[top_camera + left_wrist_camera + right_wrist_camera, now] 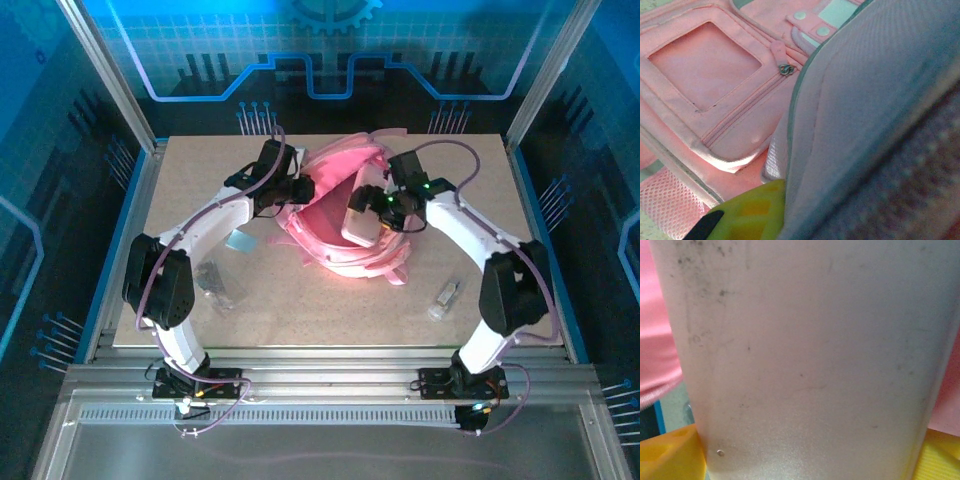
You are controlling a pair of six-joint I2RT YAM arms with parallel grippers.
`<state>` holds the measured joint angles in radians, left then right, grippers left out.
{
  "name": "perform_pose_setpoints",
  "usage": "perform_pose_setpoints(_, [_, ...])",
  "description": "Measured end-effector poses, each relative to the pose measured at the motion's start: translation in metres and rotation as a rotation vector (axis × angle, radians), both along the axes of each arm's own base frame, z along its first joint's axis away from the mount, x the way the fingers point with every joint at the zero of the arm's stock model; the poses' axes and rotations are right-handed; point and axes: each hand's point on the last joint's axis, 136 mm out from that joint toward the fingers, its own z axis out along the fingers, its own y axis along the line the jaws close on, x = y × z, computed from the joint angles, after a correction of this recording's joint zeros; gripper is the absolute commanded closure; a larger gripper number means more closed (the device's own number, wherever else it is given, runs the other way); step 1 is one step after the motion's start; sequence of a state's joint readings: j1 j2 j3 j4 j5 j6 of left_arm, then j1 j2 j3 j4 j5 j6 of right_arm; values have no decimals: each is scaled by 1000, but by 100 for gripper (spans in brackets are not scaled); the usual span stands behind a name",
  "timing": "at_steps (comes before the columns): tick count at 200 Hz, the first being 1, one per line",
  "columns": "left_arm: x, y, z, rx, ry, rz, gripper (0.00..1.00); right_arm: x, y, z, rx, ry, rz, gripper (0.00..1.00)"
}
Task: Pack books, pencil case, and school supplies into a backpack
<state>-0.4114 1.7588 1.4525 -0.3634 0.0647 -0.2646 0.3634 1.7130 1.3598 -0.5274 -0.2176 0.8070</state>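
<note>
Status: mid-task. Step in hand looks like getting the case in.

Backpack (318, 222) lies at the centre of the table (300, 310), a bit toward 12, with the mouth open upward. Left gripper (297, 190) is at its 9 o'clock rim, jaws nearly together and pinching fabric there. In the left wrist view a grey-white padded fold sits right against a yellow finger (752, 212), and the front pocket (715, 100) and zip pull (785, 69) are beyond it. I read that as holding the mouth open.

Right gripper (383, 212) is at the backpack's 3 o'clock, opening around the case (361, 224). Its jaws stand wide because it is letting go of the case. In the right wrist view the pale case face (805, 360) sits between two yellow fingers (670, 455). The case is tilted over the opening on the 3 o'clock side and being released. Can't tell if its lower end touches the lining.

Left to do, as I judge it:
- lower the case in and finish letting go
- blue square (238, 241), on the table at 8 o'clock of the backpack, just beside the left arm (200, 230)
- clear oblong (446, 297), on the table at 4 o'clock, well apart from the backpack, near the right arm (500, 280)
- another clear bit (214, 282) at 7–8 o'clock by the left arm, too small to identify

Books: can't confirm. The case and grippers hide most of the interior, so I can't tell whether they're inside.

Half done at best. The small supplies are all outside the backpack and untouched.
</note>
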Motion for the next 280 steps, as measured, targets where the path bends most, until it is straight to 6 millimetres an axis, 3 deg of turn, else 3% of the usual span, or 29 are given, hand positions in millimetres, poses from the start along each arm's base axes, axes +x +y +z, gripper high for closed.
perform_pose_setpoints(22, [-1,-5,3,-21,3,-15,100,22,12,-7,25,8,-34,0])
perform_pose_setpoints(58, [-4,-14,11,-45,10,-41,100,52,31,-22,85,6,-49,0])
perform_pose_setpoints(95, [-5,-16,13,-57,20,-42,100,52,42,-22,87,-16,-19,2])
perform_pose_setpoints(125, [-6,-18,13,-64,22,-48,100,46,44,-39,96,-12,-26,18])
perform_pose_setpoints(139, [-6,-19,13,-68,23,-58,100,44,43,-49,93,3,-38,37])
perform_pose_setpoints(159, [-9,-24,14,-66,17,-84,100,55,47,-58,109,-21,-51,58])
perform_pose_setpoints(175, [-11,-27,14,-62,12,-100,100,70,59,-64,153,-53,-34,66])
perform_pose_setpoints(207, [-5,-22,16,-53,-8,-82,100,85,75,-59,231,-109,-2,51])
perform_pose_setpoints(236, [-4,-19,19,-46,-17,-68,94,82,72,-55,213,-134,27,22])
perform_pose_setpoints(262, [-5,-15,14,-35,1,-50,87,51,60,-38,162,-129,83,11])
perform_pose_setpoints(280, [-6,-13,11,-27,9,-38,65,24,48,-19,121,-138,127,5])
